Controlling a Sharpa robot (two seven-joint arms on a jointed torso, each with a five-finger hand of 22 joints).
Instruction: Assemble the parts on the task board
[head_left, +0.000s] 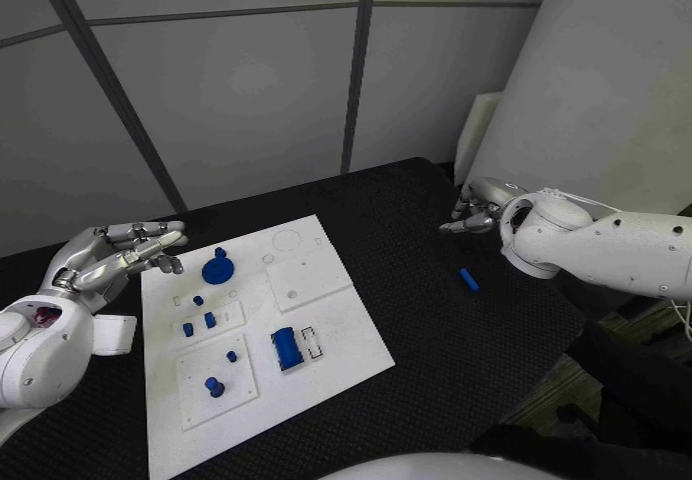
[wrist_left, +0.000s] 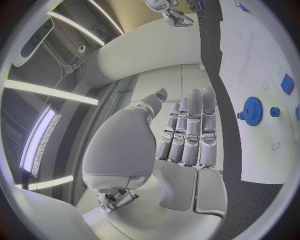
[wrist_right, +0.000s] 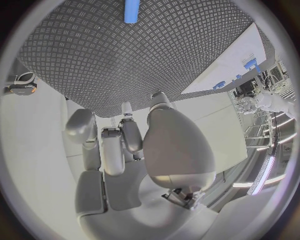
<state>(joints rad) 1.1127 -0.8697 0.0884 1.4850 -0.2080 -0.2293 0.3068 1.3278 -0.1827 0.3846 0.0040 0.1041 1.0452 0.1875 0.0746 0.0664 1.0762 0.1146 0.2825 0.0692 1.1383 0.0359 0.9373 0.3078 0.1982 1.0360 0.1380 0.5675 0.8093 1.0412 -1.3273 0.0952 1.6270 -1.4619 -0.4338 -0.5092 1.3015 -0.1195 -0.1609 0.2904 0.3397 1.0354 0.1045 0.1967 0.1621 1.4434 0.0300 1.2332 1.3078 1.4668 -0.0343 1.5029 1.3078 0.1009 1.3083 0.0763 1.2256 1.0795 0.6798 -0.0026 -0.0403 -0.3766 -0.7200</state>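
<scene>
The left hand (head_left: 123, 255) floats just off the left edge of the task board (head_left: 339, 330). Its fingers (wrist_left: 187, 130) are straight and side by side, and it holds nothing. It does not touch the board.

Close to that hand, on the board, sits a round blue gear (head_left: 218, 268) with teeth on its rim. A small blue knob (wrist_left: 275, 112) is next to the gear. Further down the board there are two little blue pegs (head_left: 199, 324) standing side by side, then two small blue pegs (head_left: 215, 386) on a square plate, and a bigger blue block (head_left: 287, 349) sitting in the middle with a small white frame beside it.

The right hand (head_left: 473, 208) is far away, over the black table (head_left: 433, 300) past the right side of the board. Its fingers (wrist_right: 112, 145) are curled in a little, and nothing is in them. I think it is loose and not gripping.

One blue stick (head_left: 469, 279) lies alone on the table, to the right of the board and near the right hand, touching neither.

Some parts look like they are already in their spots. Some round holes near the top of the board look bare. So I think the job is partly done. The blue stick should go on the board, and the right hand is the nearer one to pick it up
</scene>
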